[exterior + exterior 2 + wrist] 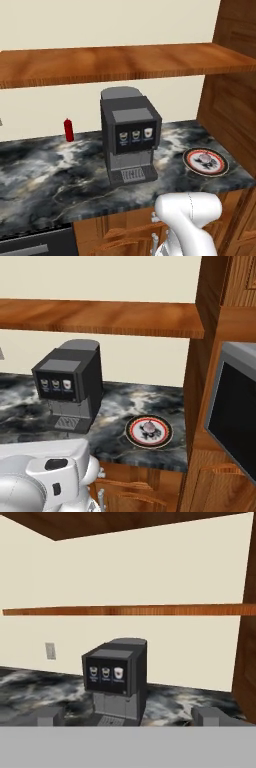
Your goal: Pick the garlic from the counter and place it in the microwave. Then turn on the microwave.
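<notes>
Garlic [148,428] lay on red-rimmed plate [135,437], right end of dark marble counter [115,406]; microwave [235,416] door shut.

- A black-and-grey coffee machine [129,135] stands upright, with three small cup icons on its front.
- A red bottle [69,130] stands near the wall, left of the machine.
- A wooden shelf [120,61] runs above.
- A wall outlet [50,650] sits left of the machine.

Even, bright, shadowless rendered light; slightly soft.
</notes>
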Motion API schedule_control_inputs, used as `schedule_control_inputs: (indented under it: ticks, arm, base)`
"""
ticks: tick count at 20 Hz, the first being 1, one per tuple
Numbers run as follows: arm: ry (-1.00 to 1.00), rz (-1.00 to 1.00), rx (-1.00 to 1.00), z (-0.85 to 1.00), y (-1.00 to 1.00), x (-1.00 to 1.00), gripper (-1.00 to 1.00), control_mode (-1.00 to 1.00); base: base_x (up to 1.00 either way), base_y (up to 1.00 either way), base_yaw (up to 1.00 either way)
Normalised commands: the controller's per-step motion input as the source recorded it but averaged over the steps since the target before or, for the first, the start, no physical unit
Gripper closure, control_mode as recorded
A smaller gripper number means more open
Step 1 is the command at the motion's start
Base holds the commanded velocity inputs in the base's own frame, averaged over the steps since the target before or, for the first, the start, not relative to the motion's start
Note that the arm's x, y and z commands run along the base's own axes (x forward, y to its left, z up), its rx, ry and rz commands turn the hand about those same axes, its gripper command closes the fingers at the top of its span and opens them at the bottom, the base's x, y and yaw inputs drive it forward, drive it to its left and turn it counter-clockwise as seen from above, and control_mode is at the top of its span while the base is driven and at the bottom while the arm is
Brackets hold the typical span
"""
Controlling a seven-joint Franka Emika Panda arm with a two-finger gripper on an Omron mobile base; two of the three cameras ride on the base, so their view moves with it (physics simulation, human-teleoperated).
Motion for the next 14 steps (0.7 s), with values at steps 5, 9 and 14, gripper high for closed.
schedule_control_inputs:
  ticks: [5,9,14]
  arm:
    - [0.18,-0.07,-0.02,0.02,0.0,0.28,-1.0,-1.0]
    - [0.37,-0.21,-0.05,0.01,-0.02,0.13,-1.0,-1.0]
    - [0.41,-0.23,-0.06,0.0,-0.24,0.0,-1.0,-1.0]
  base:
    - [0.0,0.0,0.0]
    - [0.0,0.0,0.0]
    - [0.0,0.0,0.0]
